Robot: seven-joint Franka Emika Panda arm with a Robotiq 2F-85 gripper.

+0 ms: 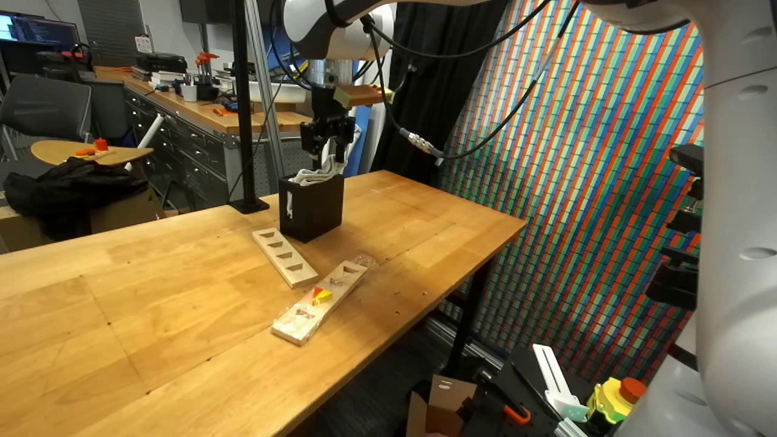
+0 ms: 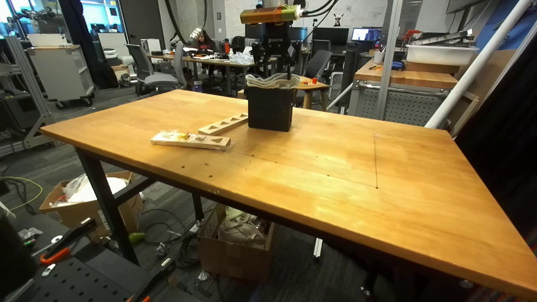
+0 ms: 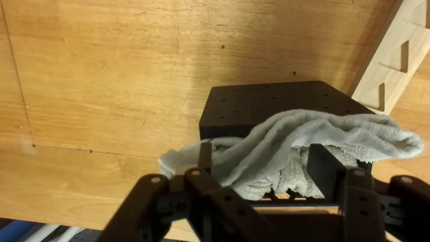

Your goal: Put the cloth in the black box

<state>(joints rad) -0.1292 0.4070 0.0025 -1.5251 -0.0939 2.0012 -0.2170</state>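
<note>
The black box [image 1: 312, 209] stands upright on the table, in both exterior views [image 2: 270, 110]. The white cloth [image 1: 320, 174] sits bunched in its top and rises above the rim, also in an exterior view [image 2: 272, 80]. Some white shows through a slot in the box's side. In the wrist view, the cloth [image 3: 282, 144] lies across the mouth of the box [image 3: 268, 104], with both ends past its sides. My gripper [image 3: 262, 147] is open above the box, fingers spread with cloth between and below them. Whether the fingertips touch the cloth is unclear. The box's inside is mostly hidden.
Two pale wooden strips with holes lie near the box, one bare [image 1: 285, 258] and one in clear wrap with coloured pieces [image 1: 322, 301]. A black post [image 1: 249, 205] stands at the table edge near the box. The wooden table [image 2: 335, 167] extends around them.
</note>
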